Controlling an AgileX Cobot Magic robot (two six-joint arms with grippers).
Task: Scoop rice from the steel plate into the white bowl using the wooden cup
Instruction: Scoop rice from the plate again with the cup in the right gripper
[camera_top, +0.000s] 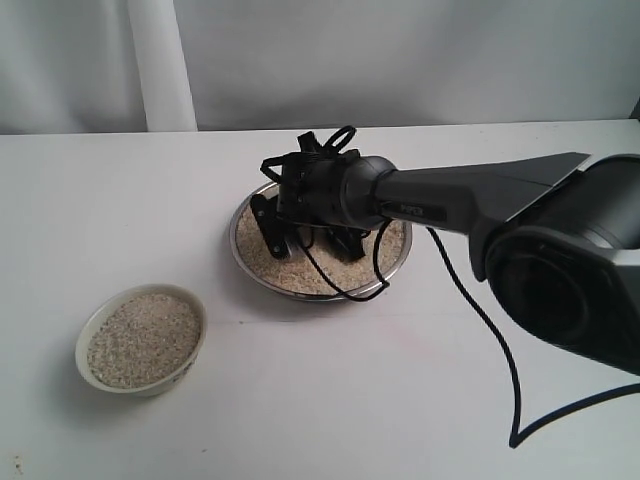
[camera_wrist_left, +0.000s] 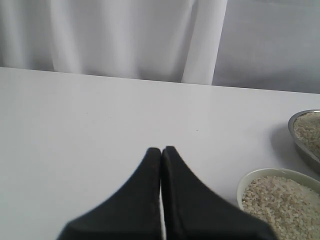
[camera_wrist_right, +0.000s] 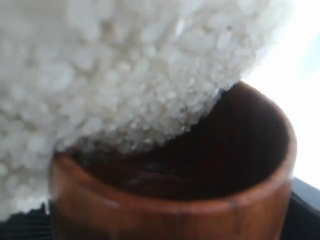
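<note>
**Exterior view.**
- Right gripper (camera_top: 310, 238): on the arm that reaches in from the right and across the middle. The wrist is bent down so the fingers dip into the steel plate (camera_top: 236, 240). This pose suits pushing a scoop through the grains.
- Rice (camera_top: 290, 272): lies spread across the plate. A second heap sits almost level with the rim of the white bowl (camera_top: 140, 289).
- The bowl stands well apart from the plate, nearer the camera and to the left. I judge it is placed there as the tipping spot.
- The cup is hidden behind the fingers in this view.

**Left wrist view.**
- Left gripper (camera_wrist_left: 161, 150): jaws pressed together and holding nothing.
- It hangs over bare table (camera_wrist_left: 90, 115), with the bowl and the plate's edge off to one side. It looks parked, out of the working arm's way.

**Right wrist view.**
- Wooden cup (camera_wrist_right: 160, 217): fills the picture. It sits between dark finger parts at the lower corners, so I judge the jaws are clamped on its sides.
- The cup is tipped with its mouth against the rice heap, and grains overhang the rim. The dark inside looks mostly unfilled, so the scoop appears to be only beginning.
</note>
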